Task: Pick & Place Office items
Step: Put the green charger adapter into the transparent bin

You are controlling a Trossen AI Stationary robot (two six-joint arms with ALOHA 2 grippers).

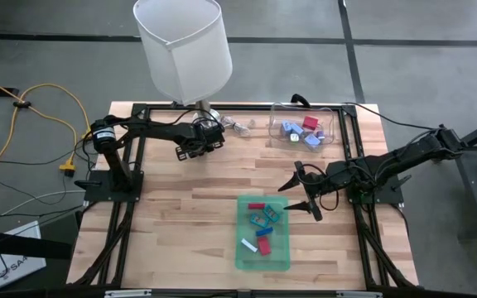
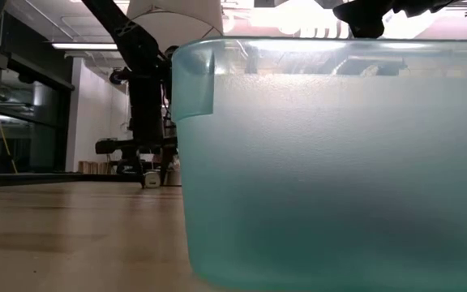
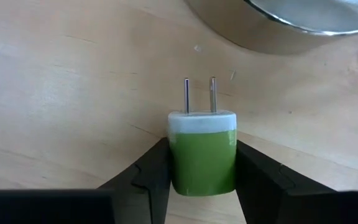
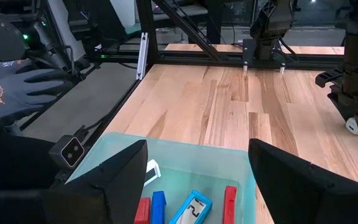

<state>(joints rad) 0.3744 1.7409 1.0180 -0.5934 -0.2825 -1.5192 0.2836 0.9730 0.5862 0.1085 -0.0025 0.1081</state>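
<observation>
A green charger plug [image 3: 202,158] with a white face and two metal prongs sits between the fingers of my left gripper [image 3: 202,144]. That gripper is at the table's far left [image 1: 204,142], beside the lamp's base, and is shut on the plug. My right gripper [image 1: 301,197] hangs open above the far right corner of the green tray [image 1: 240,248], with nothing between its fingers [image 4: 197,168]. Several office items, red, blue, teal and white, lie in the tray [image 4: 185,155]. More blue and red ones lie in the clear container [image 1: 305,128]. My left gripper pinches the plug's green body by its two opposite sides [image 3: 178,163] between its two fingers [image 3: 151,177]. The fingers slant steeply down from above and lie across the plug. The white face and prongs [image 3: 199,96] point sideways, about level with the tabletop. I cannot tell whether the plug touches the wood.
A lamp with a white shade [image 1: 180,50] stands at the far edge, its metal base [image 3: 291,25] just beyond the plug. Bare wood lies between tray and container. A person's gloved hand [image 4: 17,87] shows beyond the table's edge.
</observation>
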